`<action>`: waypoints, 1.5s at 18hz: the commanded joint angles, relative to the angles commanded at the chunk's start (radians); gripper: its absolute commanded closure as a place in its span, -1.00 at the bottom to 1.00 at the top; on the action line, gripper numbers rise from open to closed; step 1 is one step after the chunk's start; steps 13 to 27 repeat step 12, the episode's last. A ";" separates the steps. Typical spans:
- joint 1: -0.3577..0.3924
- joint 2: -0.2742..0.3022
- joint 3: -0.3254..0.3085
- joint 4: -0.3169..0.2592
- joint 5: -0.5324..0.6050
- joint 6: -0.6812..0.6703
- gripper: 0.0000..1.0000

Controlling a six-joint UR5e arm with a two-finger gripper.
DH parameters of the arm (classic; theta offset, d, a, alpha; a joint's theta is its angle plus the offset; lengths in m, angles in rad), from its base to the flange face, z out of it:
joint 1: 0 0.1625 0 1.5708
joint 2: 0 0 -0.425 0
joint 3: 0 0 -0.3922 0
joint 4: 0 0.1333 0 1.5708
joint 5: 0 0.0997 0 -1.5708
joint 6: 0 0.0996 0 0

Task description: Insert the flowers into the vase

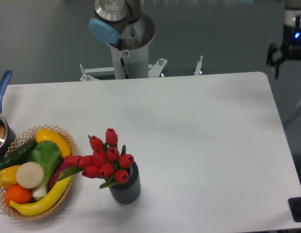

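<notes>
Nearest the camera, the vase (125, 187), a small dark grey ribbed cylinder, stands upright on the white table (199, 145), left of centre and close to the front edge. The flowers (103, 160), a bunch of red tulip buds with green leaves, sit in its mouth and lean up and to the left, spreading wider than the vase; the leftmost buds reach over to the edge of the wicker basket (24, 213) just beside it. That basket holds toy produce: a long yellow banana (43, 198) along its front, an orange (17, 194), a white disc-shaped piece (29, 174), a green leafy vegetable (45, 156), a dark green cucumber (15, 154) and a yellow pepper (52, 138). Further back at the left edge stands a pot with a blue handle (2, 87), partly cut off. Beyond the table's far edge rises the shiny metal pedestal (131, 48) of the arm. At the far upper right, well apart from the vase, the gripper (285, 52) hangs beyond the table's corner, largely cut off by the frame; only one dark finger shows, nothing is seen in its grasp, and how far it is spread cannot be told.
</notes>
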 joint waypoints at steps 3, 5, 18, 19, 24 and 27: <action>0.087 0.020 0.088 -0.186 0.014 0.109 -1.00; 0.158 0.058 0.099 -0.264 0.014 0.190 -1.00; 0.380 0.155 0.091 -0.438 0.022 0.450 -1.00; 0.380 0.155 0.091 -0.438 0.022 0.450 -1.00; 0.380 0.155 0.091 -0.438 0.022 0.450 -1.00; 0.380 0.155 0.091 -0.438 0.022 0.450 -1.00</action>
